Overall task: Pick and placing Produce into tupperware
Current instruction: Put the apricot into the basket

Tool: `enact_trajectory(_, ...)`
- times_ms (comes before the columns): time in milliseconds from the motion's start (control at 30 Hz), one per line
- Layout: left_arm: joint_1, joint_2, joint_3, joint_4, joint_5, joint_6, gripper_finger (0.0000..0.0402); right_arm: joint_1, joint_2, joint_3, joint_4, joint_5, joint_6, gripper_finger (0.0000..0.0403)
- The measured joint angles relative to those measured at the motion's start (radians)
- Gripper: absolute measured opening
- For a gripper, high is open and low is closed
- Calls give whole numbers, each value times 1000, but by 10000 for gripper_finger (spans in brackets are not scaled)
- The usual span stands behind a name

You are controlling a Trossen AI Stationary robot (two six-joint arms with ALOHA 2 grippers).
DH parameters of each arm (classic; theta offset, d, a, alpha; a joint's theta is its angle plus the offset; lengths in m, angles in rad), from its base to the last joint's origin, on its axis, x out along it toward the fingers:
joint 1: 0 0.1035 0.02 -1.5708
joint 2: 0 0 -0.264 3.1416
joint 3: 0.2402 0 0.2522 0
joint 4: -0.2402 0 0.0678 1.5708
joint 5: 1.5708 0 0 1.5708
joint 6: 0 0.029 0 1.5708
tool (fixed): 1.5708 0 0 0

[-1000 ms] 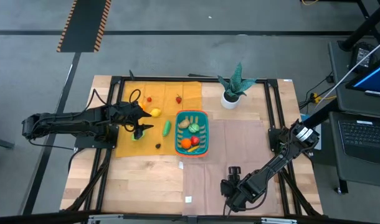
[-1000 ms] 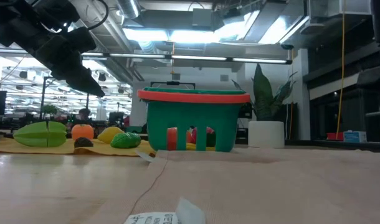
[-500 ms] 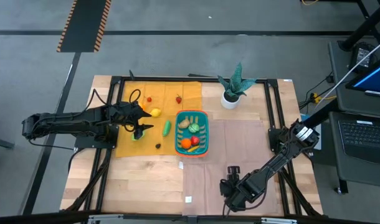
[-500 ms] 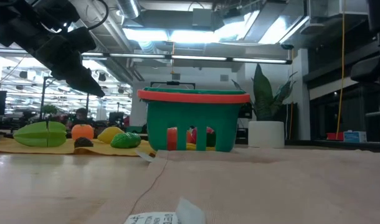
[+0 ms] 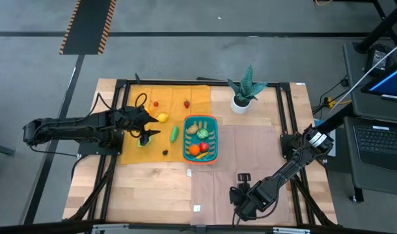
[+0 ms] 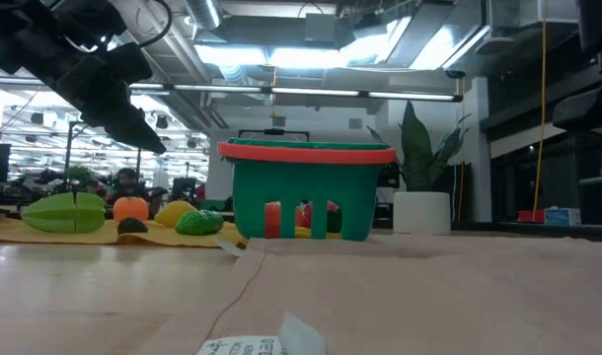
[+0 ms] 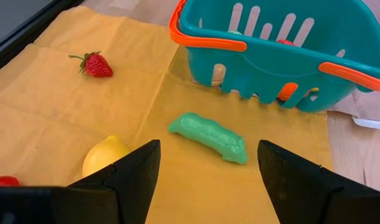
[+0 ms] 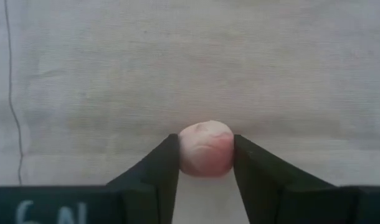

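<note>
Our teal slotted plastic basket [image 5: 200, 138] with its orange rim sits mid-table, several toy pieces inside; a green pod [image 7: 209, 136] lies just beside it. Nothing but our closing right gripper has shifted this last second. Our left gripper [image 7: 207, 180] hovers open over the yellow cloth [image 7: 59, 87]; our right gripper [image 8: 205, 163] pinches a small pink piece [image 8: 205, 147] above the tan mat [image 5: 250, 149].

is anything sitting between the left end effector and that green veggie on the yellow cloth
Nothing visible is. The left end effector is open, and in the left wrist view the green vegetable lies on bare yellow cloth just ahead of it. The lemon sits off to one side, the teal basket beyond.
</note>
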Motion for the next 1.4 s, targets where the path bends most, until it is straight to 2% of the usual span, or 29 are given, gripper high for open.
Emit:
enact_trajectory(100,0,0,0,0,0,0,261,0,0,0,0,0,0,124)
enact_trajectory(500,0,0,0,0,0,0,261,-14,-4,0,-5,0,-13,116)
enact_trajectory(767,0,0,0,0,0,0,261,-49,-91,0,-23,9,32,113)
enact_trajectory(900,0,0,0,0,0,3,261,-70,-156,0,-23,93,32,106)
enact_trajectory(1200,0,0,0,0,0,3,261,-157,-365,-18,-55,426,-86,105)
enact_trajectory(1333,0,0,0,0,0,3,261,-208,-480,-116,16,473,-117,102)
enact_trajectory(1400,0,0,0,0,0,3,261,-235,-536,-204,124,476,-137,101)
